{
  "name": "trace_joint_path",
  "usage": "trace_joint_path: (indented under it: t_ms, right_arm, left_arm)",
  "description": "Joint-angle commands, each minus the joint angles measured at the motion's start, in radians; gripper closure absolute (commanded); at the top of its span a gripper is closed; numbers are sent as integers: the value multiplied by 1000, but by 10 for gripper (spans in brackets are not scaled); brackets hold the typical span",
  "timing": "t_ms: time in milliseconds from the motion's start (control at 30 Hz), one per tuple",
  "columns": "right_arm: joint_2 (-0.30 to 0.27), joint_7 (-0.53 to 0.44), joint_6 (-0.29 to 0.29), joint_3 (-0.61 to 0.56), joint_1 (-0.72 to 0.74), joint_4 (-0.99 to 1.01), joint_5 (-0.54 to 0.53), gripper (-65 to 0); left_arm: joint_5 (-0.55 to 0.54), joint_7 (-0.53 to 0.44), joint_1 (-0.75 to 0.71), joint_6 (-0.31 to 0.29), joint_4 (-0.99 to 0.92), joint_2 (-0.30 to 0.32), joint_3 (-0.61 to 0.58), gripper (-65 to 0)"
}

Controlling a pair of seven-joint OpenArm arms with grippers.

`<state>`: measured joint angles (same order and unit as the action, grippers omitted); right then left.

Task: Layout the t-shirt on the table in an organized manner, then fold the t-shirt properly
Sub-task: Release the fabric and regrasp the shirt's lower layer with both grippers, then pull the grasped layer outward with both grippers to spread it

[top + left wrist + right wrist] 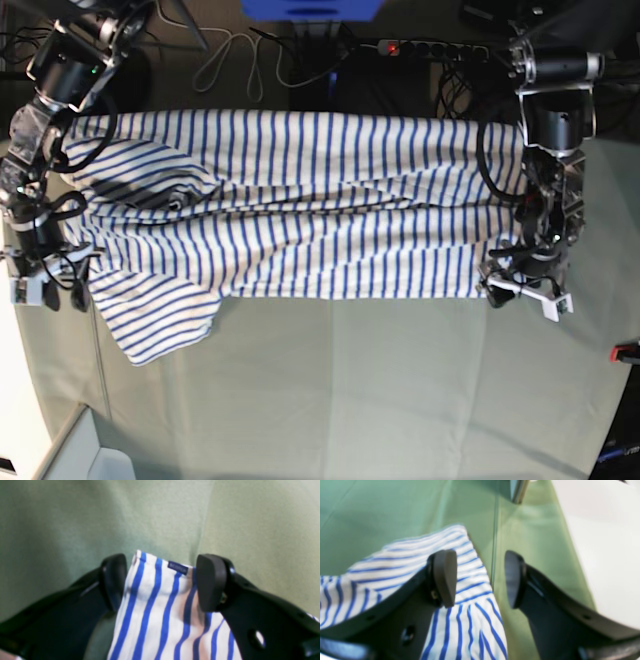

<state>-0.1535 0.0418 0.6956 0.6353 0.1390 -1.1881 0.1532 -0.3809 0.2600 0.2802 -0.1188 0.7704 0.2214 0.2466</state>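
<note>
The t-shirt (300, 210), white with blue stripes, lies spread sideways across the far half of the table (380, 390), with one sleeve (160, 325) hanging toward the near side. My left gripper (527, 290) stands at its near right corner. In the left wrist view the left gripper (162, 582) is open, and the hem corner (155, 610) with a navy label (178, 567) lies between its pads. My right gripper (45, 285) is at the shirt's left end. It is open (480, 578), one finger (445, 577) over the striped cloth (470, 620), the other over bare table (382, 512).
A power strip (420, 48) and cables lie beyond the table's far edge. A white surface (602, 542) borders the table beside the right gripper. A small red object (625, 352) sits at the right edge. The near half of the table shows bare green cloth.
</note>
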Motion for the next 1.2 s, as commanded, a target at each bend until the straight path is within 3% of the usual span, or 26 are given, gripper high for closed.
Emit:
trace_joint_path:
  t_ms: [0, 133, 300, 633, 967, 1033, 1100, 1167]
  right_arm:
    - [-16, -21, 3, -15, 38, 12, -14, -314]
    - [-54, -21, 3, -67, 106, 164, -13, -315]
    - [-105, -23, 3, -122, 185, 368, -11, -315]
    - [-159, -27, 3, -124, 216, 452, -11, -315]
    - [-160, -26, 3, -124, 216, 454, -11, -315]
    - [-162, -26, -41, -124, 216, 454, -11, -315]
    - [-162, -26, -47, -124, 216, 454, -11, -315]
    - [-162, -26, -52, -124, 218, 454, -11, -315]
  left_arm:
    - [3, 14, 14, 3, 8, 8, 0, -421]
    - [4, 14, 17, 1, 8, 8, 0, -404]
    - [6, 9, 17, 0, 8, 8, 0, -247]
    - [7, 9, 14, 0, 7, 8, -2, -238]
    - [7, 6, 31, 0, -108, 8, -2, -238]
    - [7, 6, 31, 0, -110, 8, -2, -233]
    - [7, 6, 32, 0, -110, 8, -2, -178]
    - [6, 6, 32, 0, -110, 8, 0, -50]
